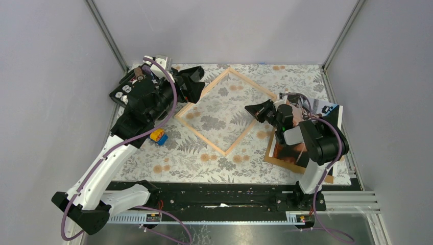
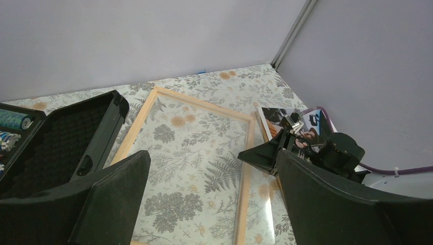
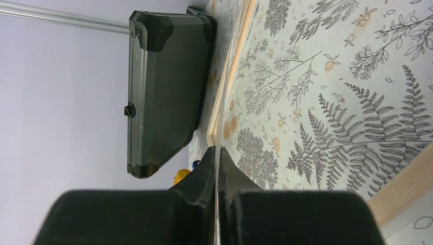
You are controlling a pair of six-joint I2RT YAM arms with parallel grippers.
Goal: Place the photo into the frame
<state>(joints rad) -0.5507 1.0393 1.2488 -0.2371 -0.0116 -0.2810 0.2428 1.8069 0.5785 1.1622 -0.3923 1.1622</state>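
Note:
The pale wood frame (image 1: 201, 135) lies flat mid-table, turned like a diamond, with the leaf-print cloth showing through it; it also shows in the left wrist view (image 2: 245, 168) and the right wrist view (image 3: 230, 76). The dark orange-brown photo (image 1: 286, 152) lies at the right under my right arm, its black-and-white corner visible from the left wrist (image 2: 273, 116). My left gripper (image 1: 200, 84) is open wide and empty above the frame's left corner (image 2: 209, 204). My right gripper (image 1: 251, 109) is shut at the frame's right edge (image 3: 217, 153), with a thin clear sheet held edge-on between the pads.
An open black case (image 1: 127, 89) with foam lining (image 2: 56, 148) stands at the back left (image 3: 163, 76). A small yellow-and-blue toy (image 1: 159, 136) lies by the frame's lower left side. A brown board (image 1: 329, 178) lies under the photo. Walls close in on three sides.

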